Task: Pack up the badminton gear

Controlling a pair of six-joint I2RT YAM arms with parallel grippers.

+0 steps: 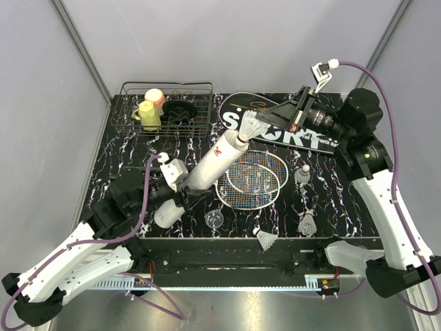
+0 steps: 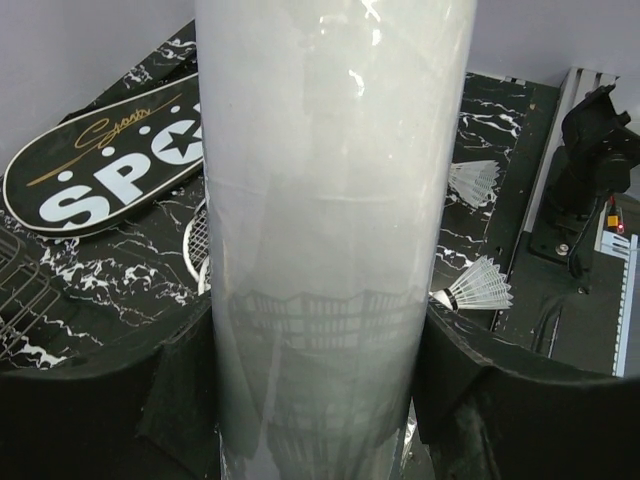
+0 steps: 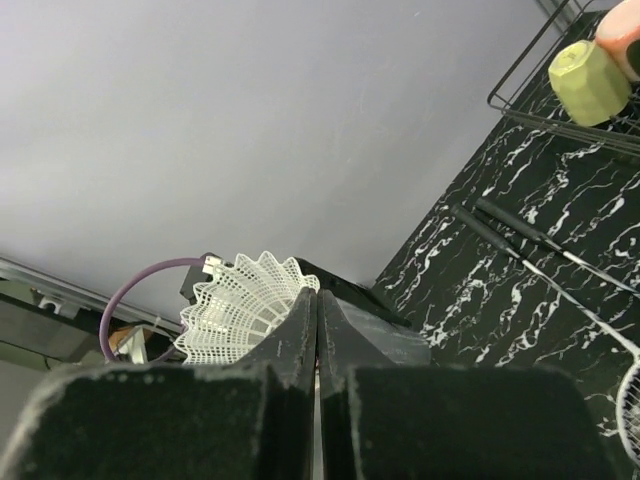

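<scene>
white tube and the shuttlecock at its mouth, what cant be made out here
- Left wrist view: the white tube fills the frame. Its ends are cut off by the top and bottom edges, and its wall shows the shuttlecocks inside only faintly.
- Right wrist view: the shuttlecock cork is hidden behind the right gripper.
- Top view: whether the cork is inside the tube is too small to tell.

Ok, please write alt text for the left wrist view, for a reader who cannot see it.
A long white tube fills the centre, gripped between the left jaws. Behind it, a black SPORT bag lies at left and two shuttlecocks at right, on a black marbled table.
</scene>
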